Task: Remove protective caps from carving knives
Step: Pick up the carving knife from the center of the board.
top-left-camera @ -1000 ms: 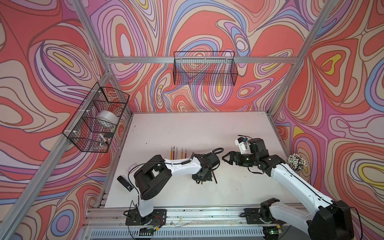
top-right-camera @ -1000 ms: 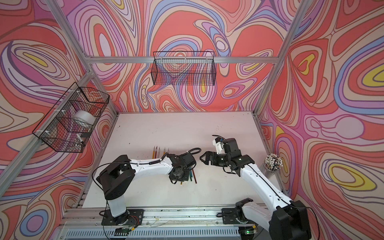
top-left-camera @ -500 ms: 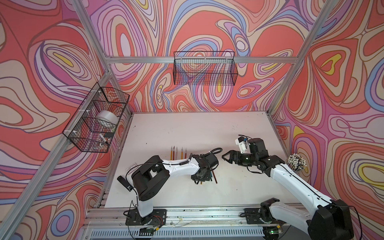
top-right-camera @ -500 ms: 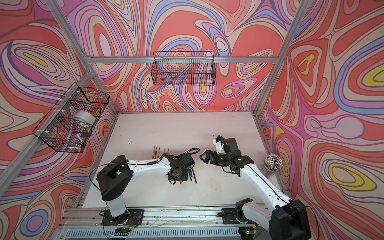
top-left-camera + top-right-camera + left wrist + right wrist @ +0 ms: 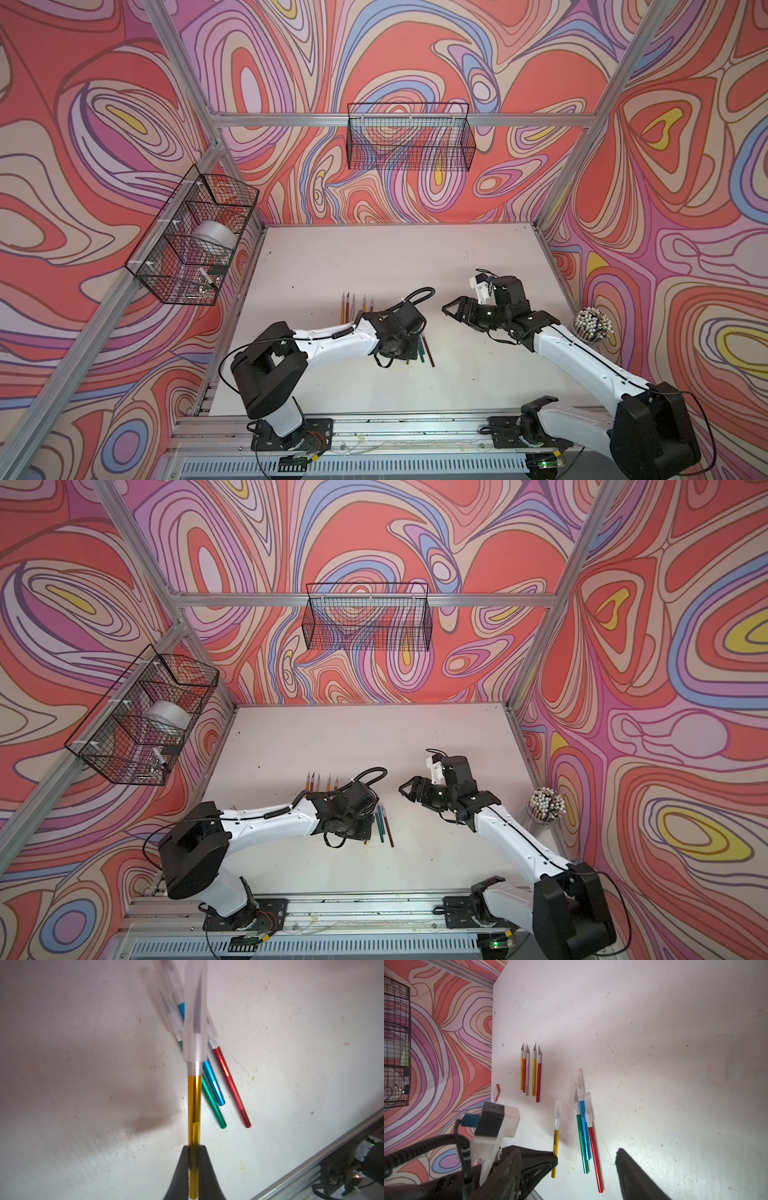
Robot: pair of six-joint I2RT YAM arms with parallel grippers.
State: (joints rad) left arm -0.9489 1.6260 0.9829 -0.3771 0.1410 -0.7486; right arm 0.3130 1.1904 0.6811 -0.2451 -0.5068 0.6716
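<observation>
The left end effector (image 5: 194, 1148) is clamped on the tail of the gold metal carving knife (image 5: 194, 1101) over the white counter (image 5: 83, 1064), so if the parted right end effector (image 5: 451, 309) tugs its translucent whitish plastic cap (image 5: 195, 1022), the handle may slip free.

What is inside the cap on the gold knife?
A grey pointed blade shows through the translucent cap, plus the silver collar of the gold knife. The frosted plastic blurs the blade's edge.
</observation>
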